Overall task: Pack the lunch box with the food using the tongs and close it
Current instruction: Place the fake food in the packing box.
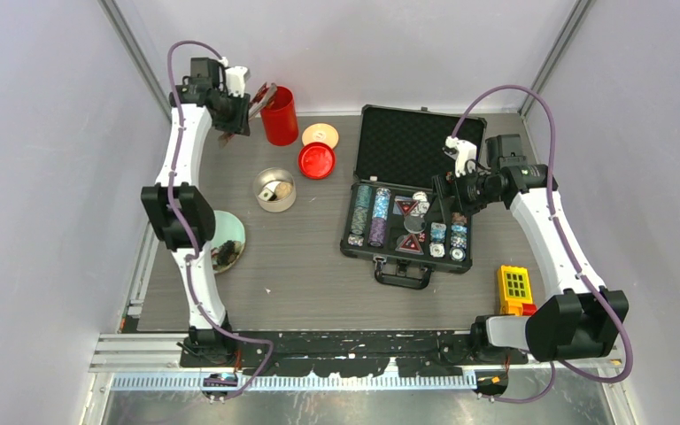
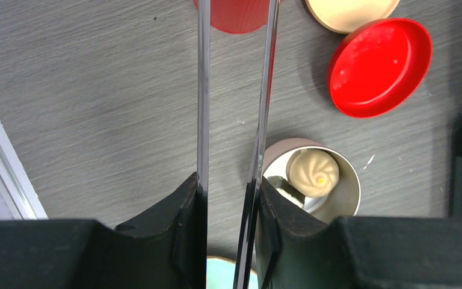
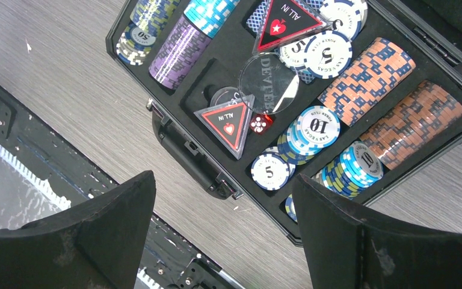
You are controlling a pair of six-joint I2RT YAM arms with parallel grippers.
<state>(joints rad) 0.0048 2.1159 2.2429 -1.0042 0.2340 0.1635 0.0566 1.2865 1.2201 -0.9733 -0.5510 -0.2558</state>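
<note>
My left gripper [image 2: 228, 186] is shut on the slim silver tongs [image 2: 203, 90], whose two arms run up out of the left wrist view toward a red cup [image 2: 234, 15]. From above, this gripper [image 1: 233, 115] is at the back left, with the tongs [image 1: 259, 96] beside the cup. The steel lunch box [image 2: 352, 192] stands open and holds a beige bun [image 2: 314, 173] and a dark-and-white piece [image 2: 286, 188]. Its cream-tan lid [image 1: 320, 135] lies behind it. My right gripper [image 3: 222, 186] hangs open and empty over the poker chip case.
A red lid [image 1: 316, 160] lies between the lunch box [image 1: 274, 189] and its lid. A teal plate [image 1: 235, 232] with dark food bits [image 1: 227, 257] sits under the left arm. The open black chip case [image 1: 407, 199] fills centre right. A yellow block [image 1: 514, 289] is near the right base.
</note>
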